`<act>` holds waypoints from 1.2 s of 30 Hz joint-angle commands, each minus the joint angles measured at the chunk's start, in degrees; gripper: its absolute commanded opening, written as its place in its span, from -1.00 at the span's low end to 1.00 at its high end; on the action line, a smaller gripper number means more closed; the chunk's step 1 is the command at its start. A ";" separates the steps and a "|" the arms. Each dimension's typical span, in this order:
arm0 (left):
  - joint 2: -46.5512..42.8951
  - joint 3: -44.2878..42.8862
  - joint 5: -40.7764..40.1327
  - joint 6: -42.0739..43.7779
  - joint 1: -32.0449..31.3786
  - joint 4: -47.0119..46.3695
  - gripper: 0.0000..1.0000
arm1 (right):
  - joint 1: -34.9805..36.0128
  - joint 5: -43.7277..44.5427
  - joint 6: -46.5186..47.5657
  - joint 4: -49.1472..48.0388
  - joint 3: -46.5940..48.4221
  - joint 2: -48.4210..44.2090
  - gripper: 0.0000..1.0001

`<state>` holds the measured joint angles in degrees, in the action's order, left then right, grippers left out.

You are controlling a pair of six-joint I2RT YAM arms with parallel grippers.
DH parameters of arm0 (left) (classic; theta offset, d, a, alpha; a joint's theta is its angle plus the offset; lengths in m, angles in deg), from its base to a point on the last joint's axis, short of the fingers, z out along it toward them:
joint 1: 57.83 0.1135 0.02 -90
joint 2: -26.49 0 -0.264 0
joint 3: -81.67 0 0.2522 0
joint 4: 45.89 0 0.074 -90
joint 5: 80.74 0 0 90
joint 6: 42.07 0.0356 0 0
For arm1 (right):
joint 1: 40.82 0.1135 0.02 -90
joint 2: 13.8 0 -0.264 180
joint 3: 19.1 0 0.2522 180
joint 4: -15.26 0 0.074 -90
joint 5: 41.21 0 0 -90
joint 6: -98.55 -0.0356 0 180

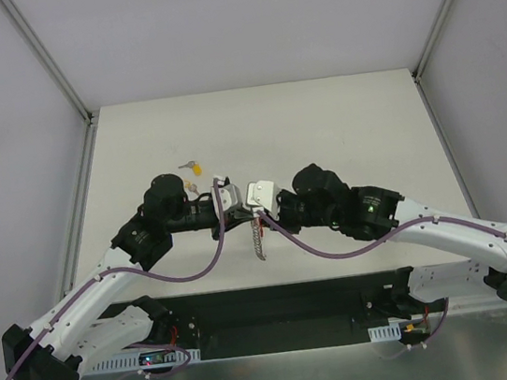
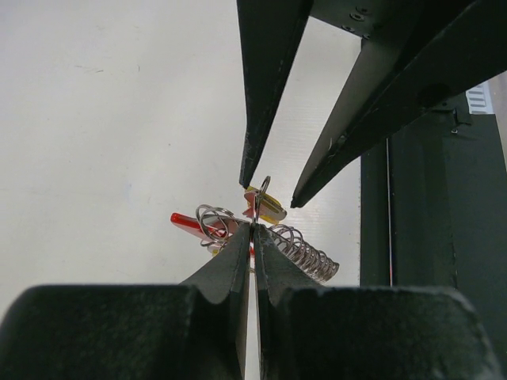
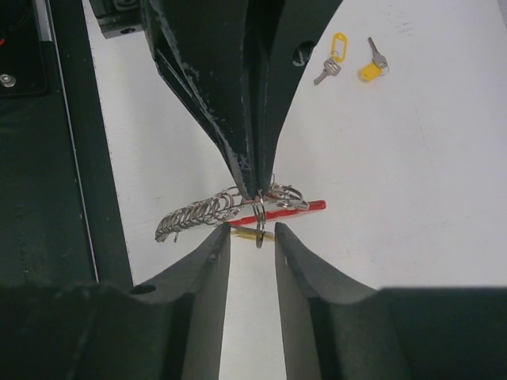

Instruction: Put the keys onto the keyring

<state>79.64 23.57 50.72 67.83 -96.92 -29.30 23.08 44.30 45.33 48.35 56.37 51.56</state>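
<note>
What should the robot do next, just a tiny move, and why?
Probably back the right pincer away. It stands open around the yellow key, which seems to hang at the keyring that the shut left pincer holds. Two loose keys wait on the table.

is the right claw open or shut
Open: the right claw shows a clear gap between its fingers in its own wrist view.

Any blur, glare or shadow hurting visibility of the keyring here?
Top external: even soft light, but the keyring is tiny. Left wrist: its own fingers are dark and blurred, keyring sharp. Right wrist: keyring and loose keys crisp, faint shadows only.
</note>
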 commanded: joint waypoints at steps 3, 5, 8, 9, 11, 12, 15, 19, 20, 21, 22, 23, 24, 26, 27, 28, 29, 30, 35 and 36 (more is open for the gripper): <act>-1.38 -2.33 -0.58 0.05 -0.90 -3.27 -1.00 | -2.89 -0.16 -1.00 -1.41 0.08 -5.85 -0.29; -1.64 -2.16 -0.50 -0.04 -0.90 -3.53 -1.00 | -4.56 -3.66 -1.53 -1.49 -0.98 -6.82 -0.29; -1.90 -1.81 -0.41 -0.21 -0.90 -4.23 -1.00 | -7.82 -9.54 -2.58 -2.54 -3.00 -8.06 -0.37; -1.99 -1.63 -0.32 -0.39 -0.90 -4.32 -1.00 | -8.96 -11.22 -2.76 -3.76 -3.61 -8.32 -0.39; -2.08 -1.63 -0.41 -0.56 -0.90 -4.59 -1.00 | -9.76 -15.61 -3.20 -5.09 -4.49 -8.32 -0.44; -2.17 -1.54 -0.58 -0.48 -0.90 -4.68 -1.00 | -10.11 -16.59 -3.11 -5.36 -4.50 -8.15 -0.44; -2.26 -1.54 -0.84 -0.65 -0.90 -4.85 -1.00 | -10.37 -18.27 -3.20 -6.32 -4.76 -7.45 -0.45; -2.69 -1.37 -1.37 -1.27 -0.90 -5.47 -1.00 | -10.55 -19.59 -3.64 -7.55 -4.76 -6.30 -0.47; -2.70 -1.19 -1.37 -1.27 -0.90 -5.64 -1.00 | -10.46 -19.76 -3.99 -8.43 -4.93 -5.95 -0.47; -2.78 -1.19 -1.63 -1.44 -0.90 -5.64 -1.00 | -10.46 -19.85 -4.08 -8.69 -4.94 -5.69 -0.48; -2.87 -1.19 -1.64 -1.62 -0.90 -5.82 -1.00 | -10.55 -19.94 -4.17 -8.87 -4.85 -5.51 -0.49; -2.87 -1.10 -1.72 -1.53 -0.90 -5.82 -1.00 | -10.55 -19.94 -4.17 -9.05 -4.76 -5.16 -0.49; -3.05 -1.10 -1.81 -1.44 -0.81 -5.91 -1.00 | -10.55 -19.94 -4.17 -9.22 -4.67 -4.81 -0.50; -2.96 -1.02 -1.99 -1.53 -0.90 -5.99 -1.00 | -10.55 -19.85 -4.17 -9.40 -4.50 -4.37 -0.60; -2.96 -1.01 -1.99 -1.53 -0.81 -5.99 -1.00 | -10.55 -19.85 -4.17 -9.31 -4.41 -4.19 -0.63; -2.96 -1.01 -1.90 -1.53 -0.90 -6.08 -1.00 | -10.46 -19.68 -4.25 -9.49 -4.41 -4.10 -0.70; -2.96 -1.01 -1.90 -1.53 -0.90 -6.08 -1.00 | -10.46 -19.59 -4.17 -9.58 -4.41 -4.02 -0.73; -2.96 -0.93 -1.90 -1.53 -0.90 -6.08 -1.00 | -10.55 -19.42 -4.17 -9.58 -4.32 -3.93 -0.76; -2.96 -0.93 -2.16 -1.62 -0.90 -6.17 -1.00 | -10.55 -19.06 -4.25 -9.58 -4.32 -3.93 -0.97; -2.87 -0.93 -2.34 -1.53 -0.90 -6.17 -1.00 | -10.46 -19.15 -4.34 -9.58 -4.23 -3.93 -0.97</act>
<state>78.06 23.57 49.03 66.76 -97.27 -31.45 12.76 26.44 41.55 41.58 51.39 47.78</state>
